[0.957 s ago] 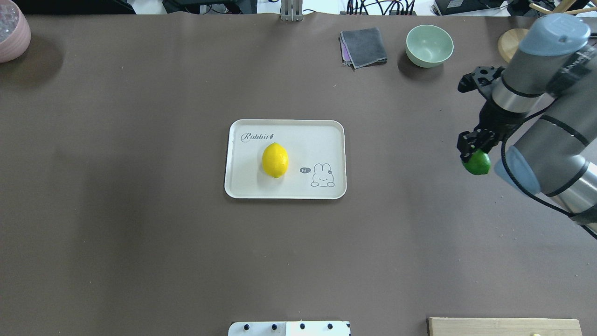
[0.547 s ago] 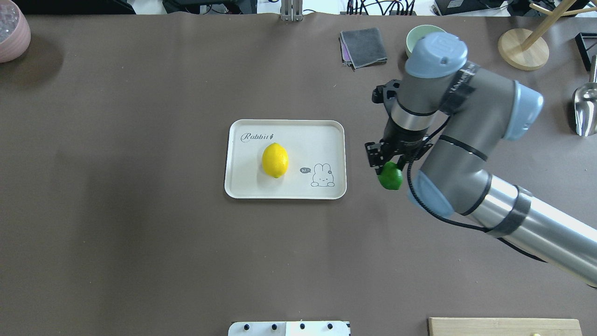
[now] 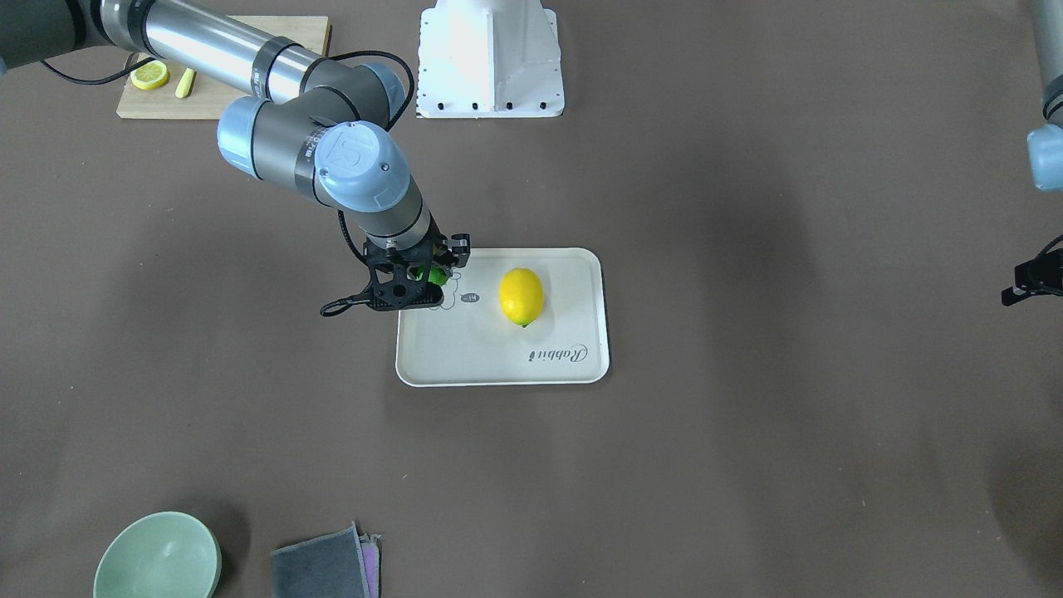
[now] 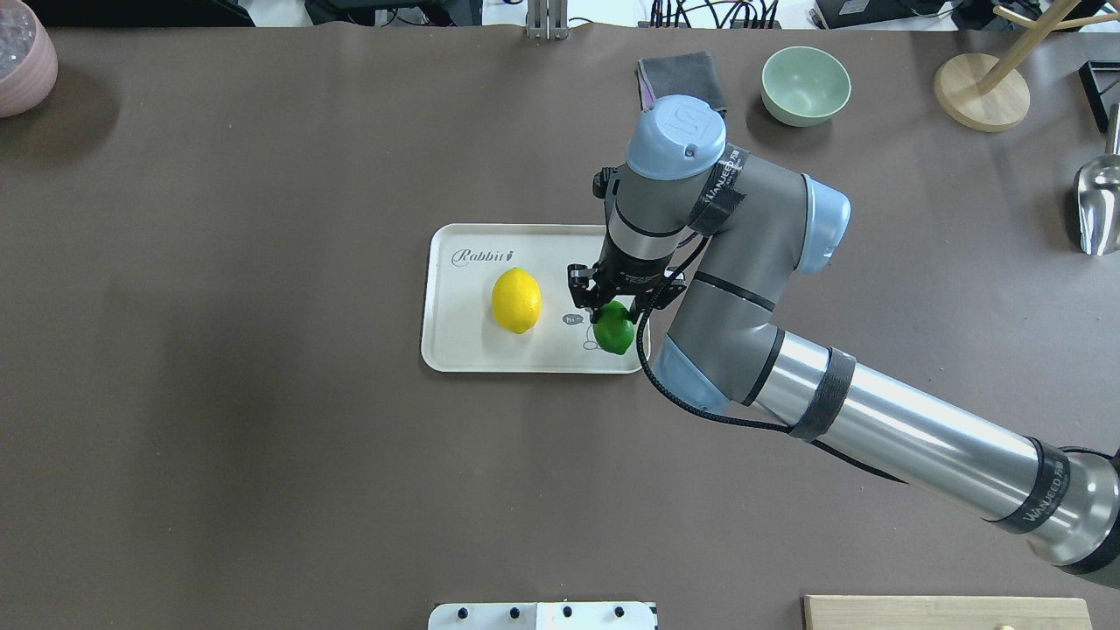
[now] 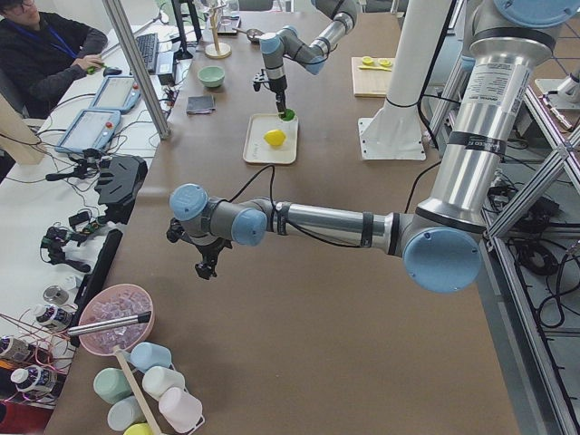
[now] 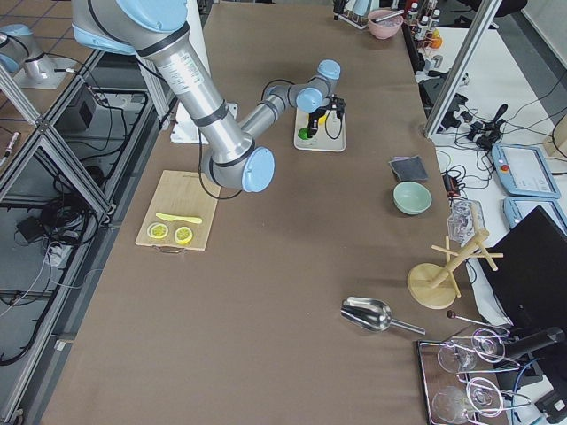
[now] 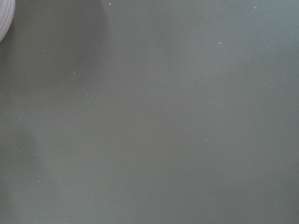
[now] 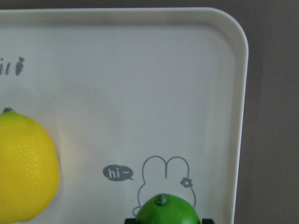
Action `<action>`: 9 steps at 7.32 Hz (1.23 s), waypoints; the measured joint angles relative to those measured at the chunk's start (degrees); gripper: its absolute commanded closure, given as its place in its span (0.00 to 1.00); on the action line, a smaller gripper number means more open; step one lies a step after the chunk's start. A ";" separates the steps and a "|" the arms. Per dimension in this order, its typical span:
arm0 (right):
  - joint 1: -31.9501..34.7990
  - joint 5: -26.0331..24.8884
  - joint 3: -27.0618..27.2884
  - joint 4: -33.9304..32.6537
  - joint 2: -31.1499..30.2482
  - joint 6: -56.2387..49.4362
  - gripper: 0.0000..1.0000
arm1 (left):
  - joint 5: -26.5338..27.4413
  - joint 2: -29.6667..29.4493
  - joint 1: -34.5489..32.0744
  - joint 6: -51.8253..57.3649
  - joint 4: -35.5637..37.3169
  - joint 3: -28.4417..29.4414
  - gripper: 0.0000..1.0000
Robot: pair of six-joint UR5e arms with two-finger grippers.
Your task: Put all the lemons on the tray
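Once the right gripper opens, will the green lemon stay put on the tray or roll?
Likely to roll a little: the green lemon is oval and glossy, and the tray is flat. The raised rim should probably stop it. The yellow lemon lies settled on its side, so a low release by the right gripper should settle it likewise.

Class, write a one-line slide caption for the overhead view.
Right gripper holds the green lemon over the tray, beside the yellow lemon already lying on it.
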 measured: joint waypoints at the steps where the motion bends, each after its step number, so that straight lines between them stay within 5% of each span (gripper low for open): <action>1: 0.01 -0.23 -0.39 0.33 0.17 0.61 0.00 | 0.00 0.00 0.00 -0.02 0.00 -0.05 0.02; 5: 4.66 1.53 0.31 0.02 -1.53 0.82 0.00 | 0.00 -0.22 -0.07 0.07 0.13 -0.13 0.02; 9: 22.40 6.21 11.83 0.11 -23.38 -22.75 0.00 | 0.17 -0.52 -4.76 0.67 1.29 0.12 0.03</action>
